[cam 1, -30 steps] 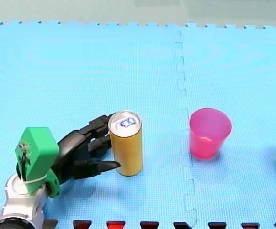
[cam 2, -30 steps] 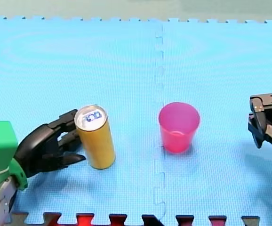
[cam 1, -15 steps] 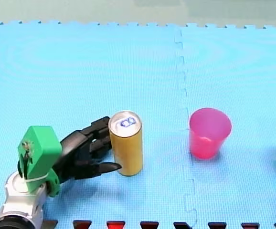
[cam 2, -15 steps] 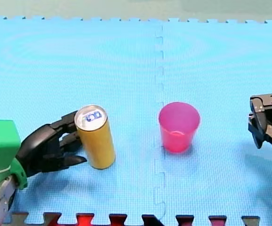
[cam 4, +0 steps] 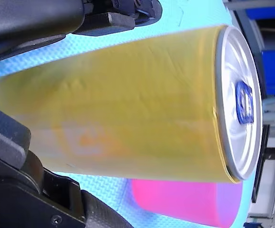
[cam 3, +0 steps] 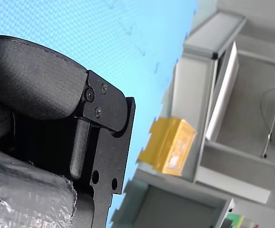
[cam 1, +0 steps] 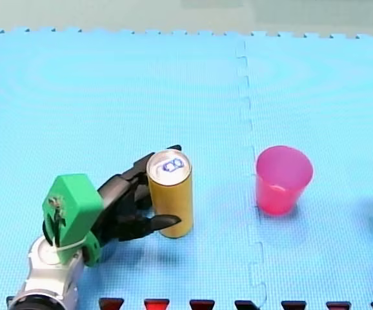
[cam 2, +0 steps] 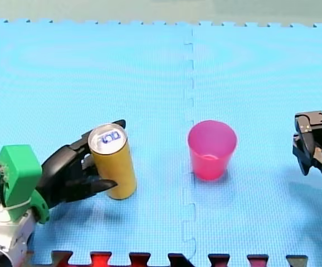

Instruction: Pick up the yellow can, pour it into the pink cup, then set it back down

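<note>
While the yellow can (cam 1: 171, 200) stands left of the pink cup (cam 1: 282, 187), the left hand (cam 1: 125, 206) cradles its left side; whether it grips, I cannot tell. The right hand (cam 2: 313, 142) hangs well right of the cup.

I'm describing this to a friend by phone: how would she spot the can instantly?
On the blue foam mat, look left of the seam running down it, near the front edge. There the can stands upright with the left hand curled around it; it is tall, yellow and silver-topped, unlike the squat pink cup right of the seam.
</note>
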Controlling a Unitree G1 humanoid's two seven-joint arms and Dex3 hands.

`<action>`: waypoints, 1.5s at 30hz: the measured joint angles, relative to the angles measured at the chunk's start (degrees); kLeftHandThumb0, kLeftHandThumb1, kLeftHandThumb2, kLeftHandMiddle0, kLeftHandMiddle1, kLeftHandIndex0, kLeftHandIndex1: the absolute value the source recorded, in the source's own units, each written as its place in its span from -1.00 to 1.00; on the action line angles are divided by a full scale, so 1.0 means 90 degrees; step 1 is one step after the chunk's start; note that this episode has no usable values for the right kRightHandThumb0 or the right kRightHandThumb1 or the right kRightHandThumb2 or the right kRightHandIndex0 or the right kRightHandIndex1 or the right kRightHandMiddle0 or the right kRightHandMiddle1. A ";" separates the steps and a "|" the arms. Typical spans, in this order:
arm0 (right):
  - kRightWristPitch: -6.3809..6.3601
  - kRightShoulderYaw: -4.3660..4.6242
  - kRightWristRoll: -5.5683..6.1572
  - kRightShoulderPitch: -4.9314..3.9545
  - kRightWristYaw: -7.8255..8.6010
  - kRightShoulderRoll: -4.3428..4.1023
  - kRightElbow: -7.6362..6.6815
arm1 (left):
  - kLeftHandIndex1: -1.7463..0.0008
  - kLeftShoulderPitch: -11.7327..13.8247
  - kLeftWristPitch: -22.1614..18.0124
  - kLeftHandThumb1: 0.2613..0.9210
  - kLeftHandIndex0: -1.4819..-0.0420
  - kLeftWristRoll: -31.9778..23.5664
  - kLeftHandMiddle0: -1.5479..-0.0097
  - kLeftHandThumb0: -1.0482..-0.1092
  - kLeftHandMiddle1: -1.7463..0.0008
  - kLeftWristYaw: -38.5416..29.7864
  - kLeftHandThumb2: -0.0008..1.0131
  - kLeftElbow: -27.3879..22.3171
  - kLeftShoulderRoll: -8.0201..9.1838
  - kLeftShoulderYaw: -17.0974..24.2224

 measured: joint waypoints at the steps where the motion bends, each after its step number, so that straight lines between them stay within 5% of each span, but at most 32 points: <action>1: 0.0000 0.0001 0.0000 0.0000 -0.0002 0.0004 -0.0003 | 1.00 0.0008 -0.0006 0.29 0.84 0.0004 0.87 -0.85 0.99 0.0015 -1.00 -0.0008 -0.0009 -0.0008; 8: 0.0003 0.0072 -0.0127 0.0035 -0.0184 0.0006 -0.0056 | 1.00 0.0044 -0.0018 0.26 0.85 0.0090 0.86 -0.77 0.99 0.0129 -1.00 -0.0075 -0.0047 -0.0106; 19: 0.0219 0.0135 -0.0138 0.0080 -0.0277 0.0070 -0.0236 | 1.00 0.0068 -0.0070 0.28 0.85 0.0331 0.85 -0.75 0.99 0.0561 -1.00 -0.0076 -0.0198 -0.0332; 21: 0.0238 0.0137 -0.0134 0.0090 -0.0277 0.0075 -0.0268 | 0.96 0.0064 -0.0106 0.26 0.61 0.0396 0.56 -0.34 0.93 0.0755 -1.00 -0.0052 -0.0228 -0.0355; 22: 0.0243 0.0138 -0.0135 0.0093 -0.0276 0.0079 -0.0275 | 0.94 0.0067 -0.0135 0.39 0.28 0.0450 0.22 -0.06 0.90 0.0974 -0.98 -0.0049 -0.0253 -0.0366; 26: 0.0243 0.0152 -0.0152 0.0095 -0.0276 0.0088 -0.0278 | 0.93 0.0071 -0.0178 0.72 -0.41 0.0595 -0.46 0.26 0.87 0.1815 -0.98 -0.0067 -0.0336 -0.0364; 28: 0.0243 0.0161 -0.0165 0.0095 -0.0279 0.0088 -0.0281 | 0.93 0.0080 -0.0149 0.75 -0.56 0.0598 -0.63 0.36 0.85 0.2194 -0.99 -0.0079 -0.0395 -0.0320; 34: 0.0313 0.0212 -0.0254 0.0112 -0.0413 0.0057 -0.0343 | 0.96 0.0179 0.0081 0.75 -0.62 0.0494 -0.66 0.43 0.90 0.3128 -1.00 -0.0159 -0.0634 -0.0135; 45: 0.0385 0.0303 -0.0391 0.0110 -0.0623 0.0032 -0.0350 | 0.99 0.0226 0.0085 0.69 -0.62 0.0575 -0.70 0.43 0.94 0.3338 -1.00 -0.0229 -0.0570 -0.0145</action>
